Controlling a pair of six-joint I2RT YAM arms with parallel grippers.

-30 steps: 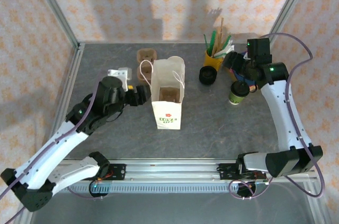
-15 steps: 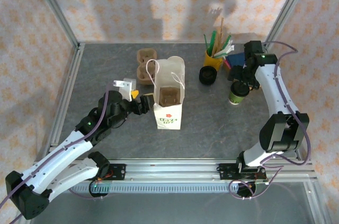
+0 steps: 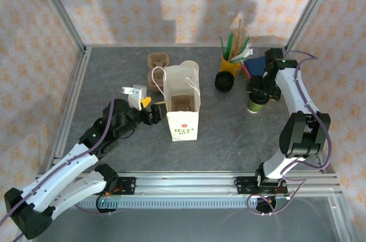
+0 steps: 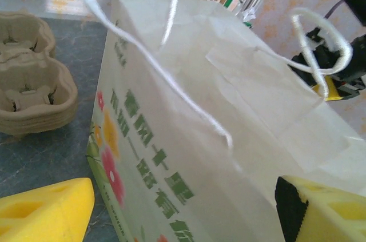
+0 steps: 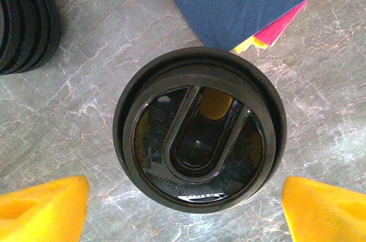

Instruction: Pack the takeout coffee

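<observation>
The takeout coffee [image 3: 255, 103], a white and green cup with a black lid [image 5: 200, 145], stands on the table right of the paper bag [image 3: 183, 117]. My right gripper [image 3: 263, 89] hangs directly over it, open, with one yellow fingertip [image 5: 43, 207] on each side of the lid and not touching it. The bag stands upright and open, with a brown cardboard insert [image 3: 183, 103] showing inside. My left gripper [image 3: 153, 112] is at the bag's left side, open. In the left wrist view the bag's printed wall [image 4: 217, 139] lies between its yellow fingers [image 4: 51, 207].
A pile of black lids [image 3: 224, 82] lies left of the cup. A yellow holder with stirrers [image 3: 230, 62] and a blue card [image 3: 257, 66] stand behind it. A brown cup carrier [image 3: 157, 70] sits behind the bag. Metal frame posts line the table's edges.
My right arm has folded in and brought its gripper down over the coffee cup, jaws a little wider. My left arm has sunk lower, and the bag has shifted slightly nearer.
</observation>
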